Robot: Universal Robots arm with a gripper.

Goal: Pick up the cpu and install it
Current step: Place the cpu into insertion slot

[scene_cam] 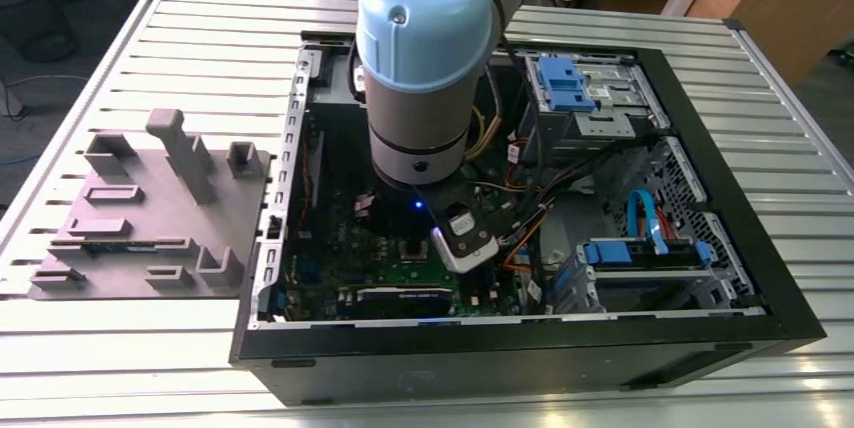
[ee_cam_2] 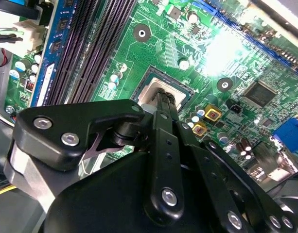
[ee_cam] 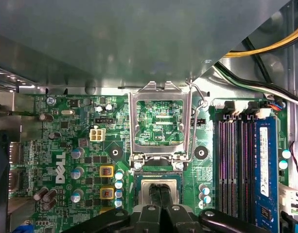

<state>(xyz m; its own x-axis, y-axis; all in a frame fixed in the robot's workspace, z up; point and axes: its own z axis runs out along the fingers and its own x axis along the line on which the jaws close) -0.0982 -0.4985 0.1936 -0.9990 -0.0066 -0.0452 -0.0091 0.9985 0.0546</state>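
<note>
The cpu is a pale silver square lying flat in the socket of the green motherboard, and its top also shows in the second wrist view. My gripper reaches straight down onto the chip's middle. Its two thin black fingers stand side by side, shut, with nothing visible between them. In the second wrist view the gripper has its tips at the chip's top; whether they touch it I cannot tell. The socket's metal load plate is flipped up and open beside the chip. The arm stands inside the open computer case.
Long black memory slots run close beside the socket, with a blue module past them. Yellow and black cables hang near the case wall. A drive bay with blue clips sits in the case, and a grey fixture plate sits on the slatted table.
</note>
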